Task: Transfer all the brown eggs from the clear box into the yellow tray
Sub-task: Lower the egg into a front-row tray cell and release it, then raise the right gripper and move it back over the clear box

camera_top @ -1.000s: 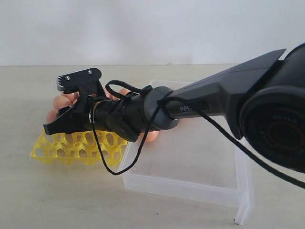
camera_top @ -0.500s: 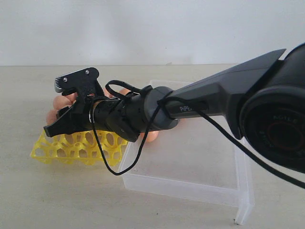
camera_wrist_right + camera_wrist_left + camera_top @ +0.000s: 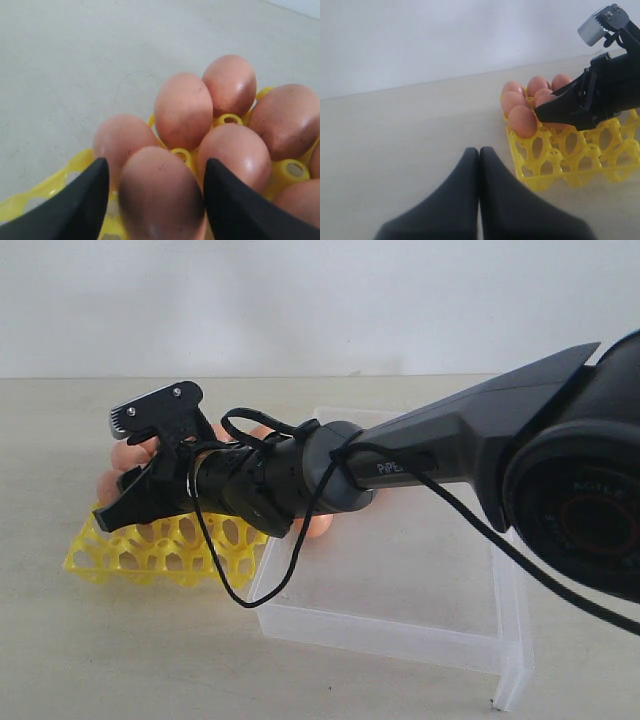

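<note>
**Yellow tray and clear box, with both grippers.** The yellow tray (image 3: 570,180) is set on the table (image 3: 395,140). Brown eggs (image 3: 522,121) are seated in the cups of its far rows and one corner, while the near rows of cups are unfilled. The clear box (image 3: 390,630) is placed just beside the tray, edge close to edge. Most of its floor is bare, and one egg (image 3: 318,526) is seen just inside the wall nearest the tray, under the forearm (image 3: 420,455).

The right gripper (image 3: 156,167) is reached across from the box side and held over the filled part of the tray. Its jaws are spread, with one finger on each side of an egg standing among the others. A thin dark gap is seen between one finger and the shell, and no grip is made out. The left gripper (image 3: 479,152) is held high over bare table, short of the tray's near edge, with its fingers pressed together and nothing between them.

Open table is left in front of both containers and beyond the tray on the side away from the box.

The box is shown in the exterior view alone. The straddled egg is hidden there by the gripper and is made plain only in the right wrist view. The closed left fingers are shown only in the left wrist view.
</note>
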Tool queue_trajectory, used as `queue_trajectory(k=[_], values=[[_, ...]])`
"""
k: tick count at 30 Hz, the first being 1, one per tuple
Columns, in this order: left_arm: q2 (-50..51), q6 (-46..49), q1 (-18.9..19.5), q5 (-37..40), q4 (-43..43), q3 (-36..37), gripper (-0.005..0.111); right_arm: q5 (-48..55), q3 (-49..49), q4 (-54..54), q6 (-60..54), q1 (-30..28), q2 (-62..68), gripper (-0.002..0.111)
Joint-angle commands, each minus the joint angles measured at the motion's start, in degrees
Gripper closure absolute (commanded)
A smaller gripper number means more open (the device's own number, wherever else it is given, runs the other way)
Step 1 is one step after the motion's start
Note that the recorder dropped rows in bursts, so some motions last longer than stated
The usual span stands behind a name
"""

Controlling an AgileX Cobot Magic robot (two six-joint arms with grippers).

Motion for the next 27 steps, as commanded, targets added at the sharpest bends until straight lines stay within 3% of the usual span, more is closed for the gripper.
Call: queue_trajectory(k=[1,10,18,20,21,22,27], values=[[-0.1,-0.56,-0.2,-0.22,-0.15,0.18,0.111,-0.83,-0.24,-0.39,-0.6,-0.03,0.01,0.052],[-0.1,-0.56,-0.2,-0.11,-0.15,0.18,0.111,-0.72,-0.24,-0.39,-0.6,-0.03,-0.52,0.052],[-0.1,-0.56,-0.2,-0.11,-0.15,0.18,0.111,13.77,-0.24,-0.12,-0.6,-0.03,-7.57,0.053],[-0.1,-0.56,-0.2,-0.11,-0.15,0.18,0.111,18.8,-0.24,-0.12,-0.48,-0.03,-11.04,0.07],[-0.1,-0.56,-0.2,-0.11,-0.15,0.18,0.111,23.52,-0.24,-0.12,-0.48,-0.03,-13.52,0.092],[-0.1,-0.56,-0.2,-0.24,-0.15,0.18,0.111,26.49,-0.24,-0.12,-0.59,-0.03,-14.98,0.104],[-0.1,-0.56,-0.2,-0.33,-0.15,0.18,0.111,50.73,-0.24,-4.68,-9.2,-0.03,-24.05,0.108]])
